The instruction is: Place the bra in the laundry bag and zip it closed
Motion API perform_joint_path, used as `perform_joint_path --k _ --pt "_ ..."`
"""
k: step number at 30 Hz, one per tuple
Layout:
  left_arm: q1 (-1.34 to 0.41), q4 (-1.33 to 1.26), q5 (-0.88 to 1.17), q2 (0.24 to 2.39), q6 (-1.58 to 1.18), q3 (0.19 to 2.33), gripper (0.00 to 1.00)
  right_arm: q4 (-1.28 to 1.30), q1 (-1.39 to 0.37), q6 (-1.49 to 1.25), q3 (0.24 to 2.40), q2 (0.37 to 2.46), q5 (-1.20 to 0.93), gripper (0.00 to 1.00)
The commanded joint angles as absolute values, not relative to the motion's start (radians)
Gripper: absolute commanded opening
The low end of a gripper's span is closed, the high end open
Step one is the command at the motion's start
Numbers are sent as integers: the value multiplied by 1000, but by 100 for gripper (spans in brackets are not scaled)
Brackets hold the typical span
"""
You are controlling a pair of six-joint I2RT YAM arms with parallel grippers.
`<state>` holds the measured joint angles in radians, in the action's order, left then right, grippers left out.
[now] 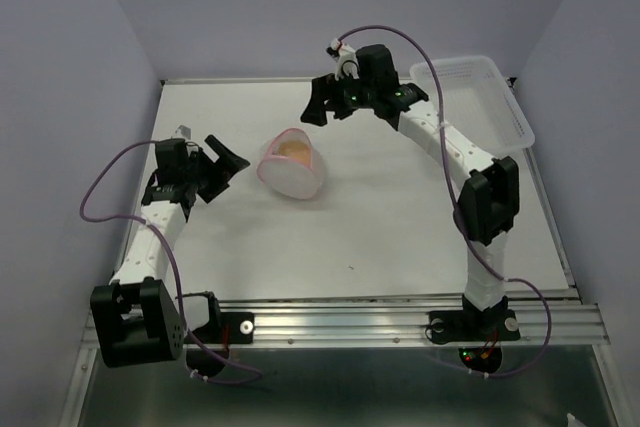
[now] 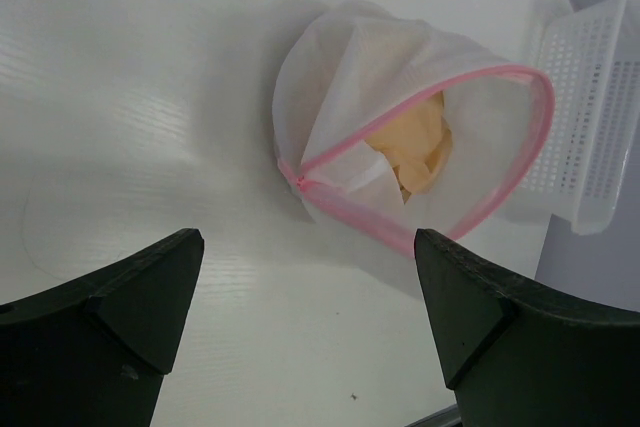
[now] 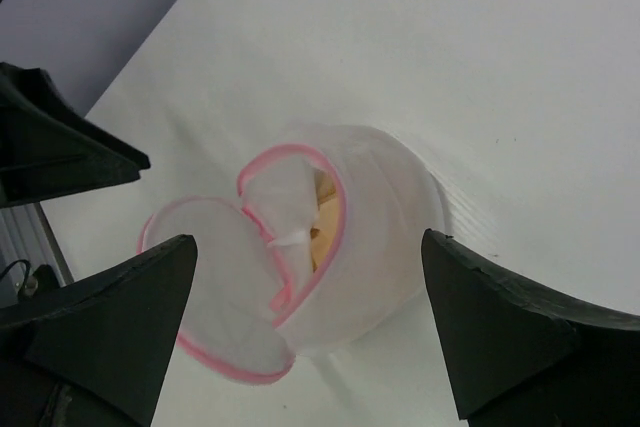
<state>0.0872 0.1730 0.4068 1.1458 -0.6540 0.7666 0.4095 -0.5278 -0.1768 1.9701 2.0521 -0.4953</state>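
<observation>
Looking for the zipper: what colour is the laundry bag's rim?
Pink: the rim of the laundry bag shows best in the left wrist view.

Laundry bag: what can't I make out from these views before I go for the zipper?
- Bra: only a tan patch shows in both wrist views; the laundry bag's mesh flap covers the rest, straps included.
- Zipper pull: too small in the top view, not distinguishable along the pink rim in the wrist views.
- Basket: cut off by the right edge, left wrist view.

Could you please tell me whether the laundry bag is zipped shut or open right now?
Open: the laundry bag has its pink-rimmed flap lying aside, and the bra shows through the gap.
</observation>
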Motion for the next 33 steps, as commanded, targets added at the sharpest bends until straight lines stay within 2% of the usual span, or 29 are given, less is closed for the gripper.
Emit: perform_joint_path --k 1,6,10,14,15,17,19,26,33 --pt "92 46 452 1186 -611 833 99 359 -529 -132 1861 1898 -499 100" --pt "86 21 523 1267 -604 856 99 356 -529 -65 1608 1767 -399 100" --pt "80 12 499 1292 -612 864 99 344 -543 69 1352 1645 -429 100" --pt "80 46 442 1318 -624 914 99 357 -694 175 1177 1580 -327 100" --pt "80 46 436 1322 -635 925 99 347 -737 193 1119 1563 -236 100" --pt "80 46 422 1322 -661 933 99 253 -877 243 1054 1543 -75 100" --pt "80 55 417 1322 -670 940 99 177 -935 284 984 1523 -35 100" --pt "100 112 393 1307 -661 922 99 -27 -1176 523 917 1564 162 100" --pt "159 149 400 1230 -641 836 99 -34 -1207 621 1073 1788 152 100"
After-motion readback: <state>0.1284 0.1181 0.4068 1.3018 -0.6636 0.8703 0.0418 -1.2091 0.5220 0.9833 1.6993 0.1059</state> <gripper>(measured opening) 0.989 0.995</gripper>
